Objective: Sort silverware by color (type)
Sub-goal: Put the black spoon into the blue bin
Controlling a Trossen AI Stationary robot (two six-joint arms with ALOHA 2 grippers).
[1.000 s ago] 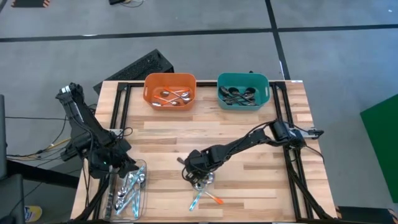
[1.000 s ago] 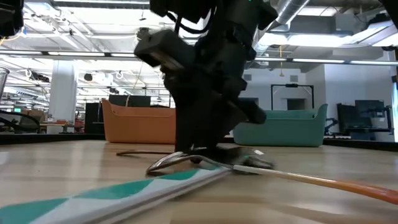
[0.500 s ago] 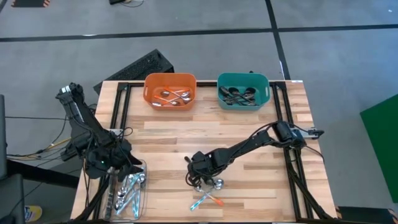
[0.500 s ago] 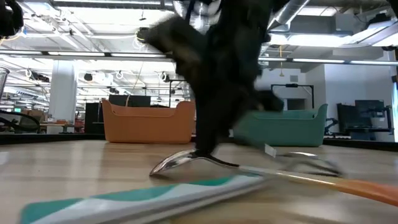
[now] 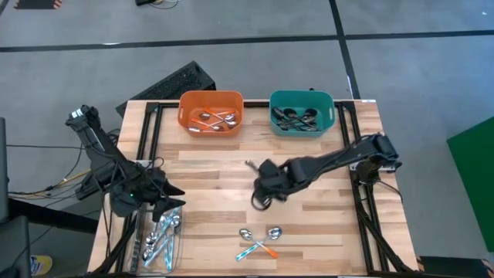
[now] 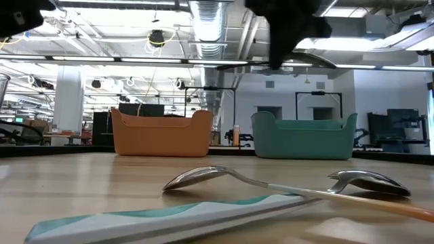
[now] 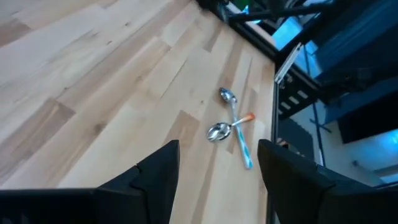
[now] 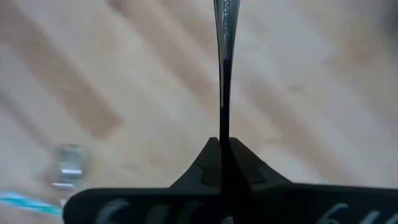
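The pale plank bench [image 5: 216,166] stands on grey floor. Near its front edge two glossy spoons [image 5: 258,241] lie crossed. The right gripper [image 5: 266,185], mid-bench, pinches a slim dark spoon [image 8: 222,56]. The left gripper [image 5: 158,202], jaws spread, hovers above a clear tray [image 5: 139,247] at the front-left corner.

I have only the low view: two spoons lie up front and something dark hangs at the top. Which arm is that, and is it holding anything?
Observer: That is the right tool, shut on a dark spoon lifted above mid-table.
Operator: Where is the other arm?
Observer: The left tool is open above a clear tray of spoons by the table's left edge.
Operator: What is inside the teal bin?
Observer: The teal bin holds several dark spoons.
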